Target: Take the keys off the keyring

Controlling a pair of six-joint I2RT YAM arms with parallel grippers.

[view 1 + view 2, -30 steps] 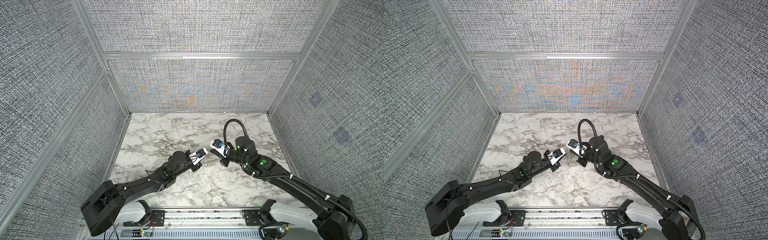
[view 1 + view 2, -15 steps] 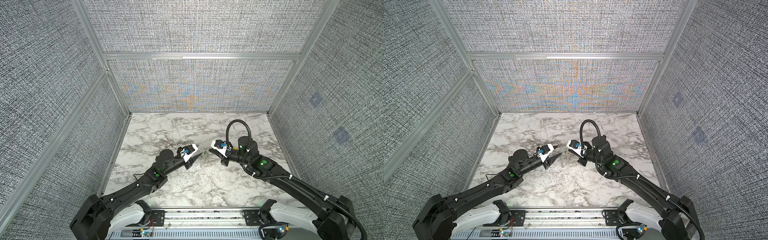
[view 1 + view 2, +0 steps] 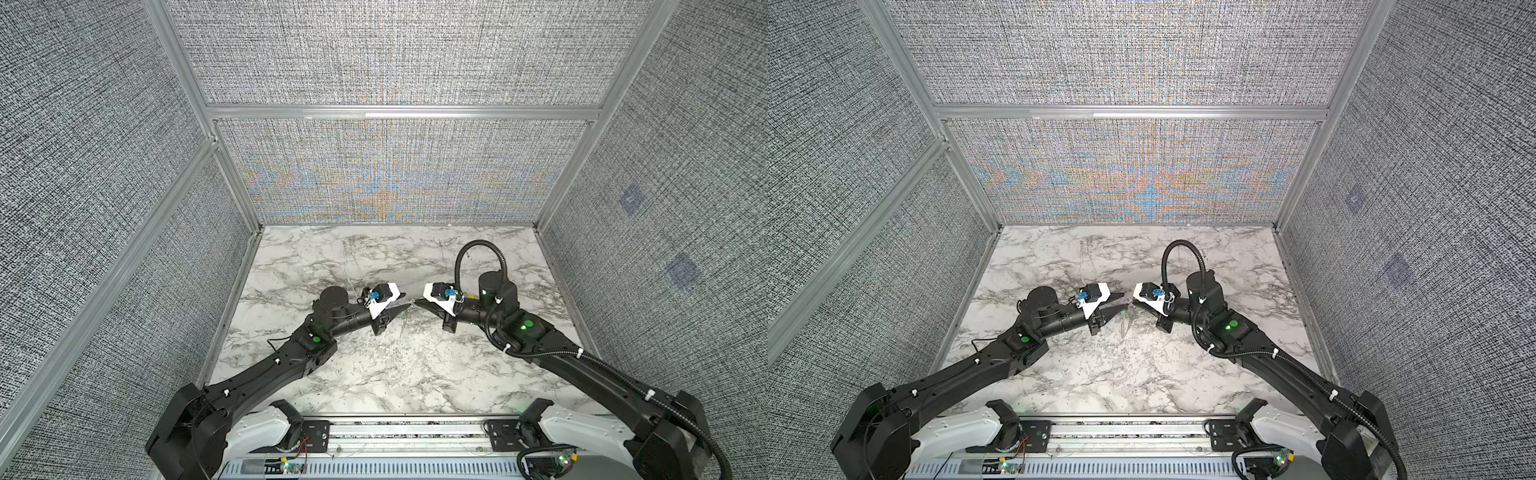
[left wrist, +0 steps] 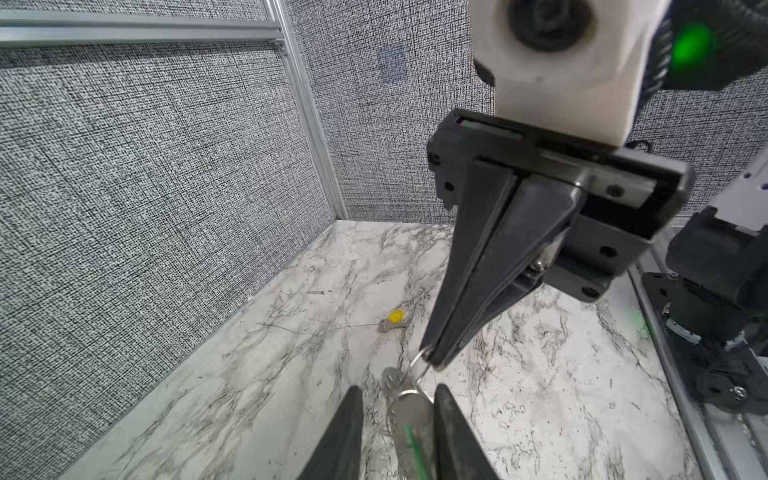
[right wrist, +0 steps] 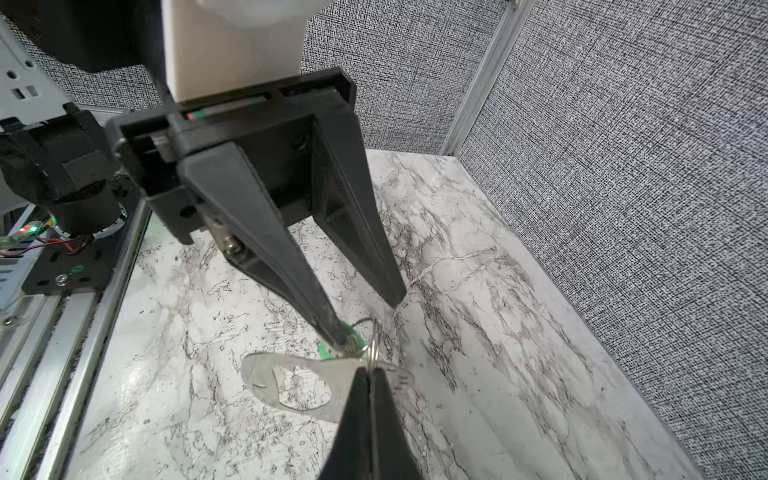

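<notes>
Right gripper (image 3: 417,302) and left gripper (image 3: 408,306) meet tip to tip above the worktop's (image 3: 374,374) middle in both top views; left wrist view: right jaws clamped on the keyring's (image 4: 409,411) wire loop, yellow key (image 4: 392,321) lying apart on the marble; right wrist view: left jaws apart, one fingertip (image 5: 336,332) touching the green key (image 5: 330,352) beside that loop.

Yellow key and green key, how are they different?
The yellow-tagged key lies loose on the marble table; the green-tagged key hangs at the keyring, held by the right pincer. Nothing touches the yellow-tagged key; the left pincer touches the green-tagged key. Both are small tagged keys.
</notes>
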